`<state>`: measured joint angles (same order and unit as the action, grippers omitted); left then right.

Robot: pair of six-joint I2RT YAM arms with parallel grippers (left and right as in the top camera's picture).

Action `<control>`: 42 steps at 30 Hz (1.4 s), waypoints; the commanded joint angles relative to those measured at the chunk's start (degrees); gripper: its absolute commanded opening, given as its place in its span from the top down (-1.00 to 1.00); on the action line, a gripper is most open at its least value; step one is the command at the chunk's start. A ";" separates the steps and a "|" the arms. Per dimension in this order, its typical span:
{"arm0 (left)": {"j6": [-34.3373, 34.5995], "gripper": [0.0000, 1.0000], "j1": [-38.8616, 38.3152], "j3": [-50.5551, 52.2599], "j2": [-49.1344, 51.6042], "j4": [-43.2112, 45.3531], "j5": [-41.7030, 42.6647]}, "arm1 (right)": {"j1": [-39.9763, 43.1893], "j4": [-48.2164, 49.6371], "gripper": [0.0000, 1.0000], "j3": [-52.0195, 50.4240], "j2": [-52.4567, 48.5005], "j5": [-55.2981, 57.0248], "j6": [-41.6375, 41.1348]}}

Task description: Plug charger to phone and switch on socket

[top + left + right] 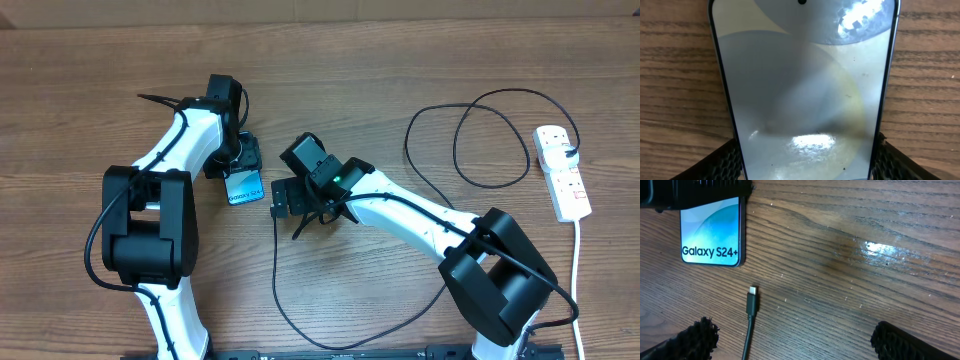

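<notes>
The phone (245, 187) lies on the table with its light blue "Galaxy S24+" screen up. My left gripper (243, 172) is shut on its far end, and in the left wrist view the phone (800, 90) fills the frame between the two finger pads (805, 162). In the right wrist view the phone (710, 230) is at top left. The charger's connector tip (753, 299) lies loose on the wood just below it. My right gripper (800, 342) is open and empty, with the cable near its left finger. The black cable (278, 270) loops round to the socket (562, 172) at the right.
The charger's black plug (569, 152) sits in the socket's far outlet. The socket's white cord (577, 270) runs down to the front edge. Cable loops (490, 140) lie on the wood between the right arm and the socket.
</notes>
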<state>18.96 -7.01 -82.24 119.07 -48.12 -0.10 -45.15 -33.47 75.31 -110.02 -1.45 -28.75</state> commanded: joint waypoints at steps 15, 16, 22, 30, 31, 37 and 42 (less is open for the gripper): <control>-2.95 -0.26 0.02 -8.46 2.84 -7.61 7.21 | 0.07 -1.20 -1.00 -0.26 -0.20 0.35 0.31; -3.17 -0.26 0.02 -9.49 2.84 -8.55 7.21 | 0.33 -1.49 -1.00 -0.17 -0.13 0.00 0.28; -4.04 -0.24 0.02 -14.80 2.84 -13.94 7.23 | 4.11 -2.69 -1.00 0.37 1.44 -8.68 2.25; -6.03 -0.24 0.02 -21.46 2.82 -21.75 9.86 | 12.44 -6.47 -1.00 0.48 3.30 -19.76 6.27; -6.25 -0.24 0.02 -22.18 2.82 -22.49 10.58 | 13.55 -7.43 -1.00 0.48 3.30 -19.85 7.21; -6.34 -0.26 0.09 -23.76 2.82 -25.99 17.29 | 18.71 -11.93 -1.00 0.46 3.30 -22.84 9.97; -6.32 -0.27 0.24 -23.76 2.82 -26.69 22.12 | 19.78 -10.99 -1.00 0.46 3.28 -36.30 9.99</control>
<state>13.61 -7.01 -104.25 122.06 -74.61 15.84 -25.34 -45.32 75.31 -109.10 -27.09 -19.92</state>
